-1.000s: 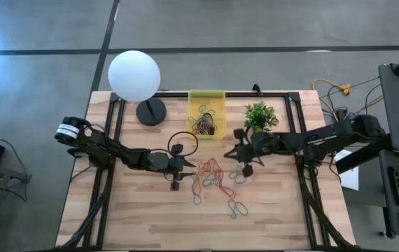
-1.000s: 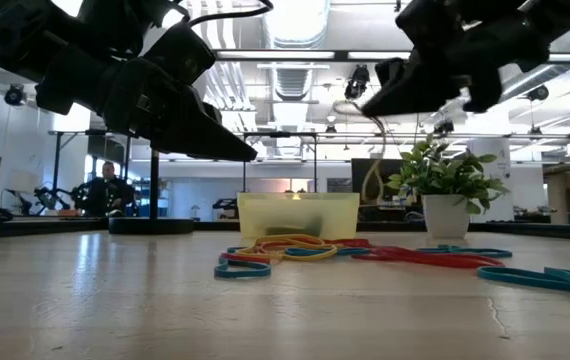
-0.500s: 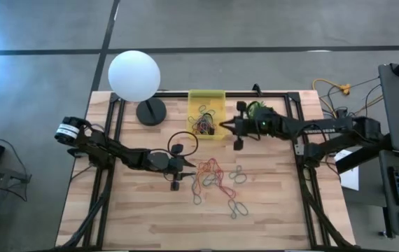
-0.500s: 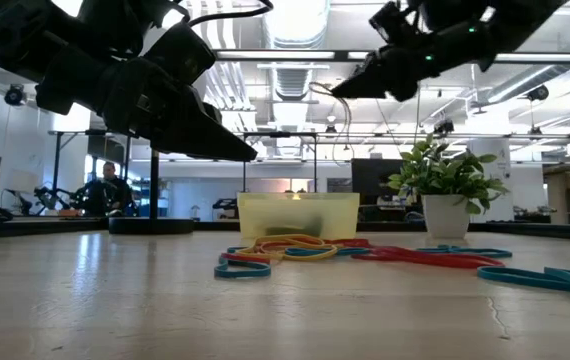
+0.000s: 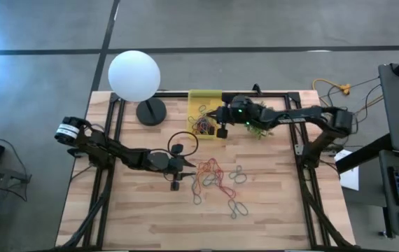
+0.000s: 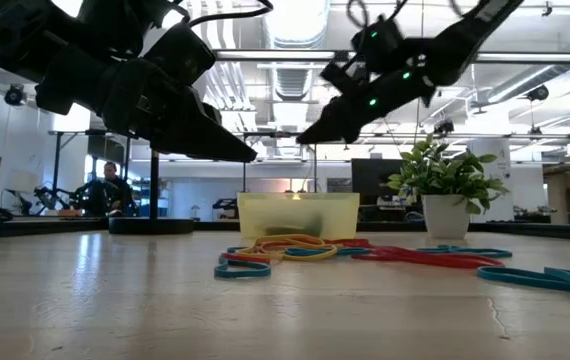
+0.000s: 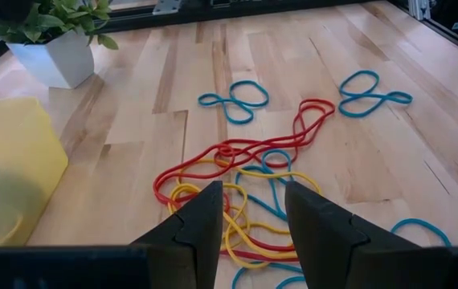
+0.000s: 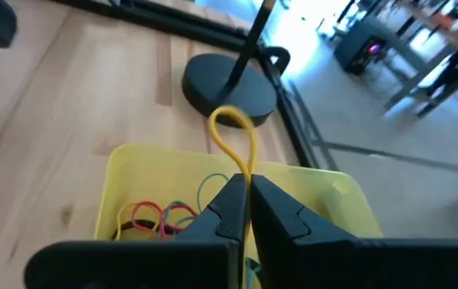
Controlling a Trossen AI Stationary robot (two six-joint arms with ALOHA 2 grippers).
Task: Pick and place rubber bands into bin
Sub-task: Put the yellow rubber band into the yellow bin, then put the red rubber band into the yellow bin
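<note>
The wooden tabletop (image 5: 143, 217) holds a small yellow bin (image 5: 206, 112) at its far edge, between a white globe lamp (image 5: 134, 75) and a little green plant (image 6: 446, 172). A few bands already lie inside the bin. Most of the rubber bands (image 5: 213, 178) lie in a loose heap in the middle of the tabletop, nearer than the bin.

The right gripper (image 5: 218, 116) hangs over the bin. Its fingers are pressed together on one yellow rubber band (image 8: 235, 144), and the bin sits right under them. The band curves out past the fingertips in a loop. The next move looks like letting go, so the band should fall straight down into the bin.

The left gripper (image 7: 249, 213) waits low beside the heap. Its fingers (image 7: 205, 217) are apart and hold nothing, and the tangle of red and yellow bands lies just in front of them.
</note>
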